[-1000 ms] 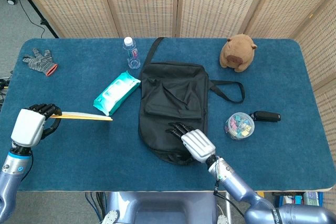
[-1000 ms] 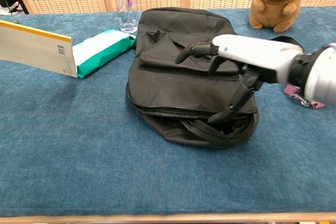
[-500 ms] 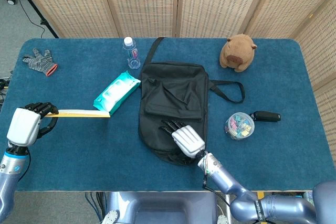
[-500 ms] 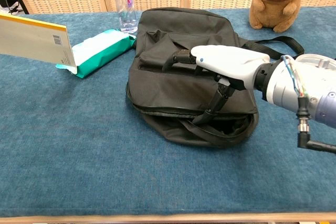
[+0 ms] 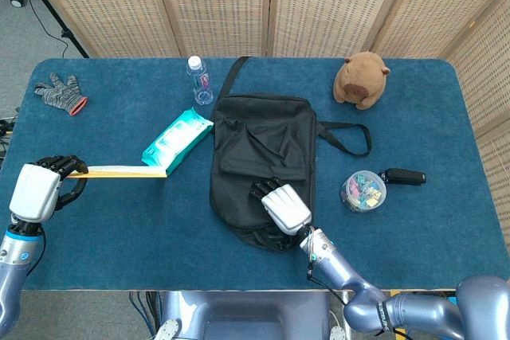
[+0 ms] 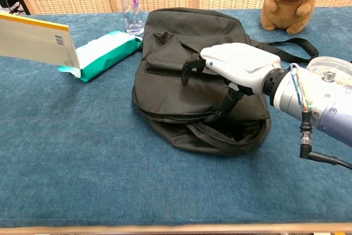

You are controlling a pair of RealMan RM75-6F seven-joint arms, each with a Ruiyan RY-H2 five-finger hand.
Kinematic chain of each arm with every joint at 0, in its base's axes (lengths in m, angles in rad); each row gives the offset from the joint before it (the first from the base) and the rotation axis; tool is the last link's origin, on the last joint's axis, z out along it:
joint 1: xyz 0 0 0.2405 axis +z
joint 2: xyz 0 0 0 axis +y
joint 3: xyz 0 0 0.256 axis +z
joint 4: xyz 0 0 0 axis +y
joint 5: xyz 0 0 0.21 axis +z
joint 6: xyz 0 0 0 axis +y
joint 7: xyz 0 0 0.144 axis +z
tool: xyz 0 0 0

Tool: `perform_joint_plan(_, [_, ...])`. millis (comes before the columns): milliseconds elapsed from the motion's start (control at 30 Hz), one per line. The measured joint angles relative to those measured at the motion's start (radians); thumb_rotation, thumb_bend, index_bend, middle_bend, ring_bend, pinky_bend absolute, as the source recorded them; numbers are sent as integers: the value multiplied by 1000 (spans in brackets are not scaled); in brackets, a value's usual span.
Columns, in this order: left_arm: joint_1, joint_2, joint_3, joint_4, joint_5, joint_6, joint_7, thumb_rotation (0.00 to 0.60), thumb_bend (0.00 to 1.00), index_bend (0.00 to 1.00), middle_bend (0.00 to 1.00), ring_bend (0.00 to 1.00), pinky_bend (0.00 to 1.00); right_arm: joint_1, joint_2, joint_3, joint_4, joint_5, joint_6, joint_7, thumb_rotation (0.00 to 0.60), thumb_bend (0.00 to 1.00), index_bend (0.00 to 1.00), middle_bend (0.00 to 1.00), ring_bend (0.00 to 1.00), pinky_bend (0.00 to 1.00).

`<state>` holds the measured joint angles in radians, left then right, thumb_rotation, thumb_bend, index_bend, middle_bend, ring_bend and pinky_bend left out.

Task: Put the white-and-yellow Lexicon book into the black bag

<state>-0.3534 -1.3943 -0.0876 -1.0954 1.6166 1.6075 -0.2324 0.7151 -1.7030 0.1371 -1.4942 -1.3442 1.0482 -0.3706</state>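
You are holding the Lexicon book point(image 5: 123, 171) in your left robot hand point(image 5: 41, 186), up off the blue surface point(image 5: 119, 228) at its left side. Its dark fingers point(image 5: 64, 164) are wrapped around the left end of the book. The book stands on its thin edge, and its long side runs left to right, so the free end points toward the black bag point(image 5: 263, 166). In the chest view you can see its white cover with a yellow strip along the top and a barcode.

Just past the free end of the book lies a teal pack of wipes point(image 5: 177, 141), between the book and the bag. Your right robot hand point(image 5: 283, 205) rests on the near part of the bag with its fingers curled down into the cloth by the open mouth.

Behind the wipes stands a small water bottle point(image 5: 199, 80). A grey glove point(image 5: 60, 93) lies in the far left corner. A brown plush animal point(image 5: 360, 79) sits far right. Nearer, a round tub of colourful clips point(image 5: 363, 191) sits beside a black stapler.
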Motion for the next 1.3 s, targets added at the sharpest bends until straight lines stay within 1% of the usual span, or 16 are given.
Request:
perform_joint_plan(33, [0,0,0,0,1,0,0,600,544,773,611,599,700,-1,-5,-2,8,-12,7,13,600,98,443,346,357,532])
perform_joint_plan(100, [0,-1,1,0,4,2,1,600,544,773,611,599,700,-2,-12,-4,25,-30,15,32,600,212,470,372,381,577])
perform_joint_plan(133, [1,-1,1,0,5,3,2,600,544,773,611,599,700,-3,-15,-5,34,-37,19,40,600,249,477,379,388,589])
perform_joint_plan(233, [1,-2,4,-1,10,5,6,600,544,773,611,599,700,-2,-23,-5,53,-49,22,67,600,416,506,408,418,630])
perform_joint_plan(300, [2,-3,4,-1,11,4,7,600,544,773,611,599,700,0,-28,-3,67,-57,25,82,600,561,524,426,436,650])
perform_joint_plan(333, [2,-3,4,-1,12,4,7,600,544,773,611,599,700,0,-30,-2,72,-60,26,87,600,605,527,431,442,658])
perform_joint_plan(400, [2,-2,4,-2,13,6,7,600,543,773,611,599,700,1,-34,-1,82,-65,29,92,600,725,533,443,457,677])
perform_joint_plan(500, [4,-1,4,-3,15,11,7,600,544,772,611,599,700,1,-37,1,92,-69,30,100,600,832,544,458,471,687])
perform_joint_plan(600, [6,0,5,-2,18,14,8,600,543,773,611,599,700,0,-40,4,97,-69,31,112,600,860,558,473,488,717])
perform_joint_plan(733, [5,-2,7,4,28,21,8,600,543,772,611,599,700,-2,-43,17,93,-59,33,143,600,853,573,491,504,742])
perform_joint_plan(833, [0,-8,7,13,44,37,8,600,543,773,612,599,700,-1,-41,42,81,-35,27,175,600,853,578,493,505,744])
perform_joint_plan(1000, [-13,-10,8,12,77,57,4,600,541,776,612,599,700,8,-26,101,45,27,12,197,600,853,582,495,505,744])
perform_joint_plan(1167, [-23,-3,15,-2,112,76,15,600,540,776,613,599,700,26,1,163,6,120,-11,155,600,855,585,495,505,744])
perform_joint_plan(1300, [-30,9,24,-19,148,96,32,600,538,779,619,599,700,44,19,197,-7,178,-25,105,600,855,586,495,505,744])
